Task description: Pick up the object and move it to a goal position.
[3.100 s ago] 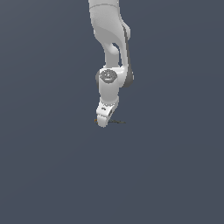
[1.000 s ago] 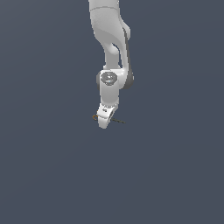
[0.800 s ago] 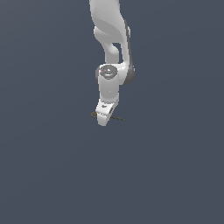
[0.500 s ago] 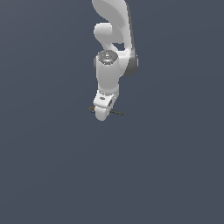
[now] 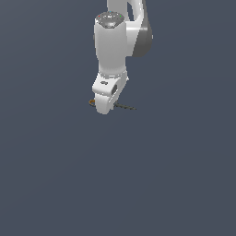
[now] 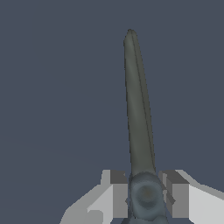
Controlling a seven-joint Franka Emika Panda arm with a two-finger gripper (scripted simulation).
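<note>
The object (image 5: 125, 107) is a very thin dark stick with an orange-brown tip poking out at the exterior view's left of the hand. It sticks out on both sides of my white gripper (image 5: 105, 109), which hangs from the arm in the upper middle. In the wrist view the object (image 6: 139, 118) is a long olive-grey blade running away from the camera, its rounded base clamped between my two fingers (image 6: 119, 192). The gripper (image 6: 146, 194) is shut on it.
A plain dark blue-grey background fills both views. The white arm (image 5: 113, 41) comes down from the top of the exterior view. No other objects or goal marker show.
The arm has swung toward the camera and looks larger. The gripper, with the object held in it, has risen slightly in the exterior view.
</note>
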